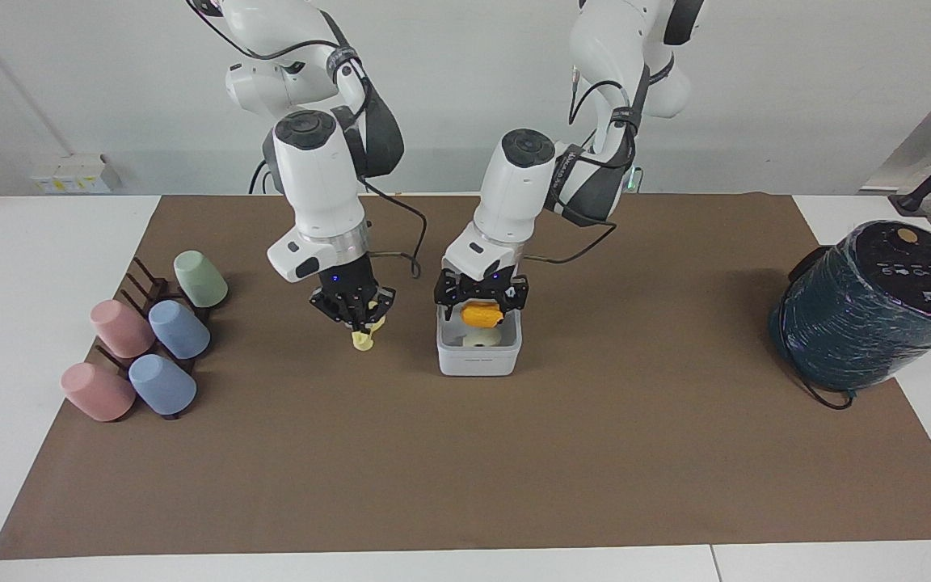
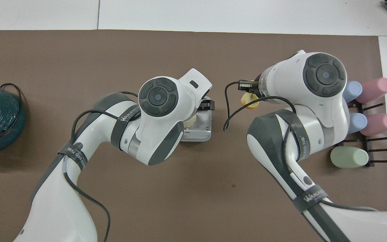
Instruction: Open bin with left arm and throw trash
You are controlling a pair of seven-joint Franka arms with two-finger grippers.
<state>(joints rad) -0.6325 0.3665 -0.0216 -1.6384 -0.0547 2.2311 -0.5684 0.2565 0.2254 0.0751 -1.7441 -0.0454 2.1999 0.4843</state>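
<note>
The left arm reached in with its wrist bent steeply down, the left end effector [image 1: 482, 301] poised over the small white square plastic bin [image 1: 478, 358] at mid-bench, pinching an orange toy lump [image 1: 482, 312]. A cream-white toy piece [image 1: 478, 338] lay inside the bin. The right arm hung near vertical beside the bin, toward its own end of the bench; the right end effector [image 1: 360, 323] was clamped on a pale yellow toy slab [image 1: 363, 339] above the brown mat [image 1: 465, 469].

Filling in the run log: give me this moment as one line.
left gripper: holds orange lump over open bin | right gripper: holds pale yellow slab beside bin | cream wedge: in bin
</note>
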